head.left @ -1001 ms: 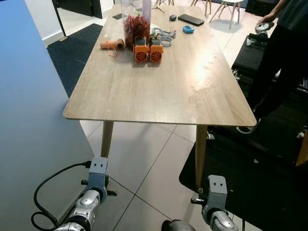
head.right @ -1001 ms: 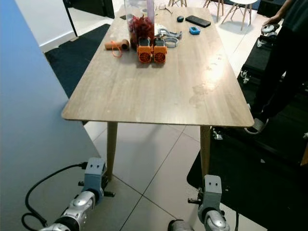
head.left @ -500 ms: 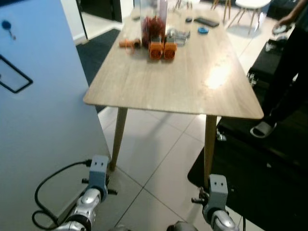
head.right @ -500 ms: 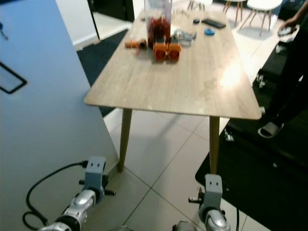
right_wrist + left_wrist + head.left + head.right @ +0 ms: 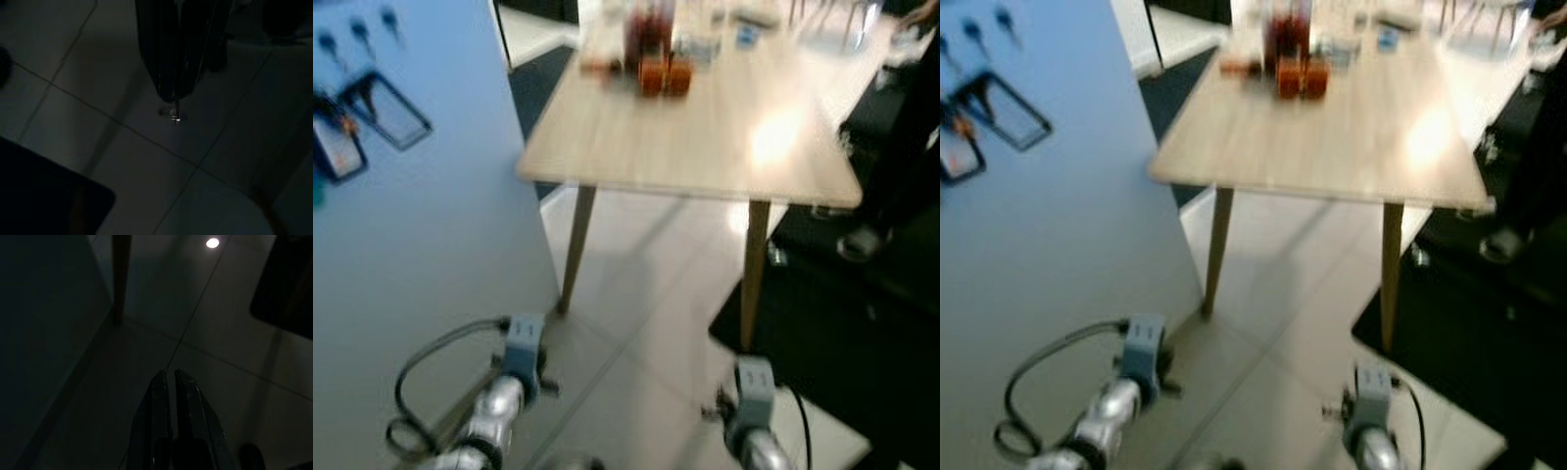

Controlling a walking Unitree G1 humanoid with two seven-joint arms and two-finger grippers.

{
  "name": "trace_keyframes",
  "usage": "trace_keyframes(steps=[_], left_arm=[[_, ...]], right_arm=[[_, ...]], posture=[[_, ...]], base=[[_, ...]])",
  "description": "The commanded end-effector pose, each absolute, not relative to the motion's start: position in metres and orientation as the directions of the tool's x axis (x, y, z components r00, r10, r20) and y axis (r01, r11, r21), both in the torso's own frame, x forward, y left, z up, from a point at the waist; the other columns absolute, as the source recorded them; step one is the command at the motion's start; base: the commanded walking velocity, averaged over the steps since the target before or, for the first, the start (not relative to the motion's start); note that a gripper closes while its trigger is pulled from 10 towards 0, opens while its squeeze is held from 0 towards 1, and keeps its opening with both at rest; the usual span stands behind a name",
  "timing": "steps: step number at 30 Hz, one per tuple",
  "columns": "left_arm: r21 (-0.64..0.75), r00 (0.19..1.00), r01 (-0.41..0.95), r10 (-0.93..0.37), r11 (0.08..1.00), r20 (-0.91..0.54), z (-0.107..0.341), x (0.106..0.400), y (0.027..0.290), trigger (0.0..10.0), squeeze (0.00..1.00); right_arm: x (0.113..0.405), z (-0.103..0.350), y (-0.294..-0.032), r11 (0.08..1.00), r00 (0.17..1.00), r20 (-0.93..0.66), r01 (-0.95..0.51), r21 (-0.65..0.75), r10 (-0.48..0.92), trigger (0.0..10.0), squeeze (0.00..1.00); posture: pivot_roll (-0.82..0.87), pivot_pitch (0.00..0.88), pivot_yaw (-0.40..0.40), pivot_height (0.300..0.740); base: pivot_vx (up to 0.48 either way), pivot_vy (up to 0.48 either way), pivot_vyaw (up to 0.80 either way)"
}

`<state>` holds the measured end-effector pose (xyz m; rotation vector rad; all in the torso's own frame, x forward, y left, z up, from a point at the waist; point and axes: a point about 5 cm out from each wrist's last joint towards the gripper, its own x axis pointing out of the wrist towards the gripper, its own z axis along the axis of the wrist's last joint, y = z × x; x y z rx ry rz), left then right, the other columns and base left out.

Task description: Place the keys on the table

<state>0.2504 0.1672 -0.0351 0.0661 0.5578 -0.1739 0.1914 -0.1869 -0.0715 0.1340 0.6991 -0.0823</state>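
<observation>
Both arms hang low over the tiled floor (image 5: 646, 323). In the dark left wrist view the left gripper (image 5: 171, 377) has its fingers pressed together, holding nothing. In the right wrist view the right gripper (image 5: 173, 93) is clamped on the keys (image 5: 173, 114), which dangle just below its fingertips above the tiles. To the left stands a blue board (image 5: 421, 196) with small items hung on it. Ahead is the wooden table (image 5: 705, 137), blurred, with orange objects (image 5: 664, 73) and clutter at its far end.
</observation>
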Motion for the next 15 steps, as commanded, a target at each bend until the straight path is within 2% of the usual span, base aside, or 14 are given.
trace_keyframes(steps=[1, 15], left_arm=[[0.020, 0.831, 0.189, -0.149, 0.982, -0.536, -0.0363, 0.2489, 0.1666, 10.0, 0.00], [0.000, 0.841, 0.152, -0.129, 0.988, -0.525, -0.0353, 0.2498, 0.1689, 10.0, 0.00]], right_arm=[[0.1877, -0.0744, -0.1826, 0.988, 0.750, -0.661, 0.119, 0.103, -0.021, 10.0, 0.00], [0.1872, -0.0745, -0.1827, 0.989, 0.751, -0.661, 0.111, 0.099, -0.018, 10.0, 0.00]], posture=[[0.05, 0.064, 0.008, 0.740], [0.06, 0.064, 0.004, 0.740]], base=[[0.000, 0.000, 0.00], [0.000, 0.000, 0.00]])
